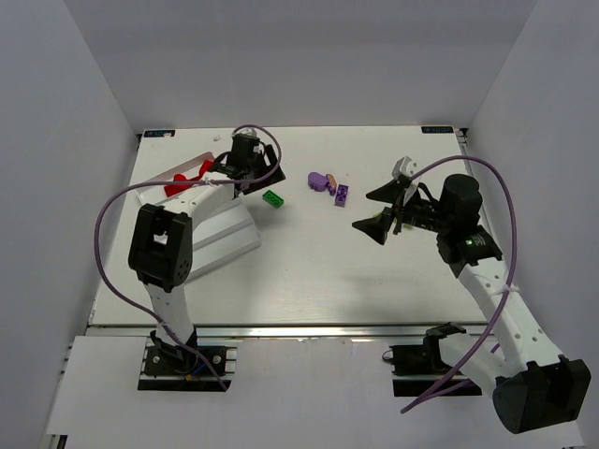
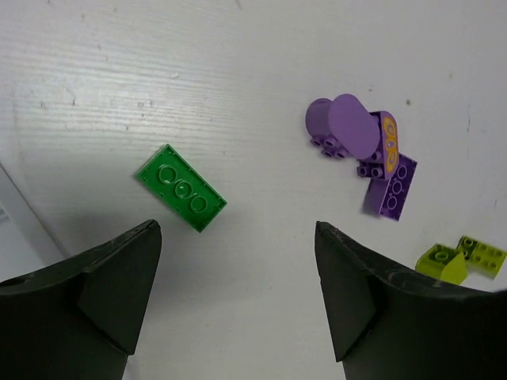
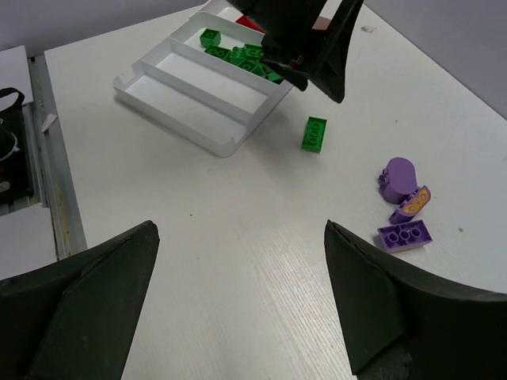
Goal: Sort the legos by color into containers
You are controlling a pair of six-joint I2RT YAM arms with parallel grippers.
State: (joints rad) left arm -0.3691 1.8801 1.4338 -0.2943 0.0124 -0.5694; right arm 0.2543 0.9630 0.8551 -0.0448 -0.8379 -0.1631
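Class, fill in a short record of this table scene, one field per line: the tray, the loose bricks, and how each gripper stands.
Tray: white, ridged into long compartments, on the left of the table
In the tray: green legos in one compartment; red ones at its far end
Loose green brick: flat on the table, just outside the tray
Purple bricks: small cluster right of it
Yellow-green bricks: two, beside the purple cluster
Left gripper: open, empty, near the loose green brick
Right gripper: open, empty, touching no brick
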